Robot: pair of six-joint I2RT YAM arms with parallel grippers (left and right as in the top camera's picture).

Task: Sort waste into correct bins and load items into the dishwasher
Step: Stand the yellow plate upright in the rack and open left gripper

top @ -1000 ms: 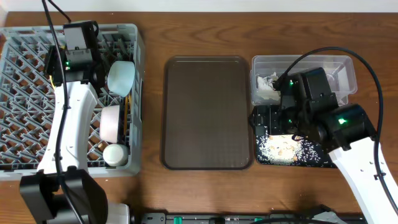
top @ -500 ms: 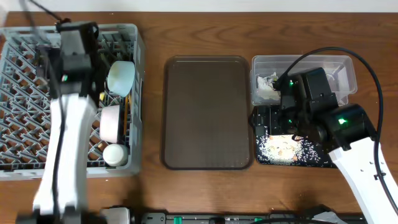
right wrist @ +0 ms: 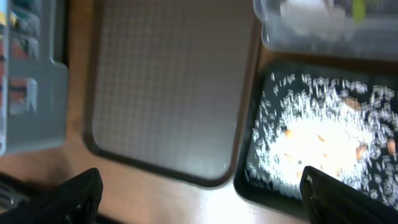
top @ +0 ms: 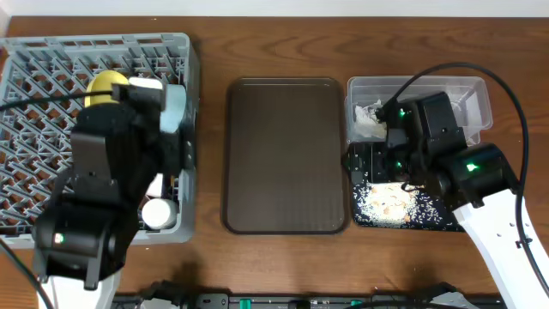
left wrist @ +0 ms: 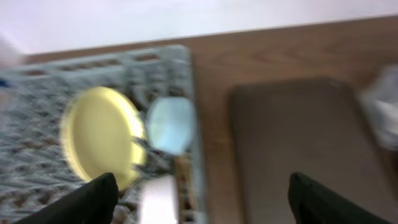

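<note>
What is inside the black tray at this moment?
Whitish rice-like crumbs with a few orange bits lie spread inside the black tray. In the overhead view the right arm covers its far part, so anything there is hidden.

A large square grey plastic dish rack [top: 39,103] fills the left of the wooden table [top: 274,34]. The left arm [top: 99,197] covers much of it. A round yellow plate [top: 105,84] peeks out behind the arm, and a light blue bowl [top: 175,107] stands by the rack's right wall. A brown rectangular serving tray [top: 286,154] lies in the middle. The right arm [top: 463,167] hangs over a clear rectangular plastic tub [top: 476,94] holding crumpled white tissue [top: 367,120] and over a shallow black rectangular tray [top: 425,220] strewn with whitish rice-like crumbs [top: 382,204].
</note>
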